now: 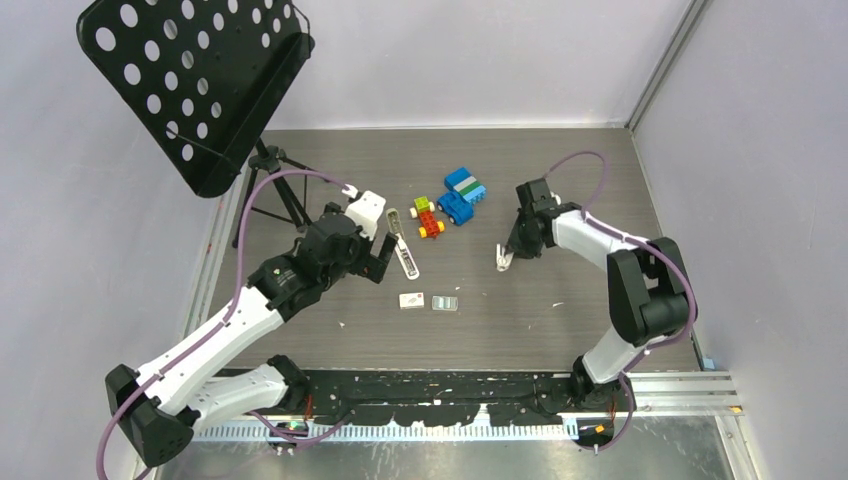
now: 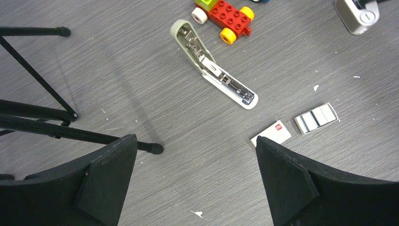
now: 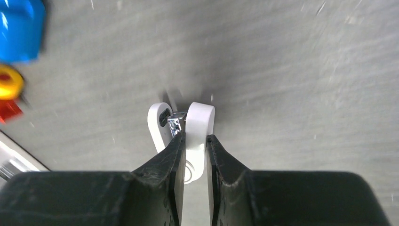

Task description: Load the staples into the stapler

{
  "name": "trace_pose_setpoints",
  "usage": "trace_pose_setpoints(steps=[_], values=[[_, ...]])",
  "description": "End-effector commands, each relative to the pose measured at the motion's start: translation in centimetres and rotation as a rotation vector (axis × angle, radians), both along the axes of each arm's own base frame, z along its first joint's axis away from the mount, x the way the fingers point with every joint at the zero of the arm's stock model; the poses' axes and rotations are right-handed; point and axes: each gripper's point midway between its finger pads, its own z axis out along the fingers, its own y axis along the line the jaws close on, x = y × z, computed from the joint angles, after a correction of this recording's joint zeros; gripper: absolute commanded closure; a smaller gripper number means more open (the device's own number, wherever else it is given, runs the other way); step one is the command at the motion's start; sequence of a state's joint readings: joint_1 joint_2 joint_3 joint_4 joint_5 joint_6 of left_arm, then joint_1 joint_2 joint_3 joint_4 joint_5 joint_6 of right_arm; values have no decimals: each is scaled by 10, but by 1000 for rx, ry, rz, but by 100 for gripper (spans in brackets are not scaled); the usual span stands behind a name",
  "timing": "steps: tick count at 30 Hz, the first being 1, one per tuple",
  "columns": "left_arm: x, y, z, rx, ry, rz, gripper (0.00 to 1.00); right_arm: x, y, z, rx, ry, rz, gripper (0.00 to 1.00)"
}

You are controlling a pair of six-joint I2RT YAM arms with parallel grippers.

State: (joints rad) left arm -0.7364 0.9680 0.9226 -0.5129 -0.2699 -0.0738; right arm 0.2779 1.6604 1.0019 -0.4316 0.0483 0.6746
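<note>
White claw-shaped piece (image 3: 202,115) fills your right gripper (image 3: 195,136), jaws pinched narrow on it. Until you set it down that arm can pick nothing, and a careless release could knock other parts. Your left gripper (image 2: 195,139) hangs wide open, empty. From it, the stapler (image 2: 214,70) lies opened at 12 o'clock and the staples (image 2: 316,117) at 2 o'clock, beside a labelled box (image 2: 271,133). So flat a thing may skid under a pinch.

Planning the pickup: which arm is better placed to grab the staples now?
Left. The left fingers are open and empty, with the staples in their wrist view; the right fingers are shut on a white claw piece.
</note>
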Motion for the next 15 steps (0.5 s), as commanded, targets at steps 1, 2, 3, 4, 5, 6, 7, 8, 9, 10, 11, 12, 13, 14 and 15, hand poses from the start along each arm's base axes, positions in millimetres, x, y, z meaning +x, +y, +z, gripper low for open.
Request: trace_pose_setpoints(steps=[1, 2, 3, 4, 5, 6, 7, 8, 9, 10, 11, 12, 13, 14, 15], values=[[6, -3, 6, -15, -31, 5, 0, -42, 3, 7, -84, 58, 159, 94], [6, -3, 5, -13, -29, 5, 0, -46, 4, 8, -109, 58, 177, 94], [6, -3, 4, -11, -27, 5, 0, -49, 4, 8, -129, 61, 193, 94], [6, -2, 4, -9, -25, 6, 0, -51, 5, 9, -142, 63, 206, 93], [7, -2, 3, -7, -24, 7, 0, -53, 7, 9, -148, 65, 217, 93], [7, -2, 2, -5, -22, 7, 0, -54, 9, 9, -150, 61, 228, 92], [7, -2, 2, -2, -22, 8, 0, -54, 10, 10, -151, 57, 234, 92], [7, -2, 2, -2, -23, 9, 0, -54, 11, 10, -151, 53, 235, 92], [7, -2, 2, -1, -24, 10, 0, -54, 11, 10, -152, 50, 238, 92], [7, -1, 1, 1, -22, 11, 0, -54, 11, 9, -154, 45, 241, 93], [8, -2, 0, 2, -21, 12, 0, -54, 12, 10, -158, 39, 246, 93], [8, -1, 1, 2, -21, 12, 0, -55, 13, 10, -163, 33, 253, 93], [8, -2, 0, 4, -18, 11, 0, -55, 13, 10, -170, 29, 259, 92], [8, -2, -1, 7, -16, 12, 0, -56, 14, 12, -175, 22, 266, 93], [8, -2, -2, 8, -15, 12, 0, -58, 14, 12, -180, 21, 270, 93]])
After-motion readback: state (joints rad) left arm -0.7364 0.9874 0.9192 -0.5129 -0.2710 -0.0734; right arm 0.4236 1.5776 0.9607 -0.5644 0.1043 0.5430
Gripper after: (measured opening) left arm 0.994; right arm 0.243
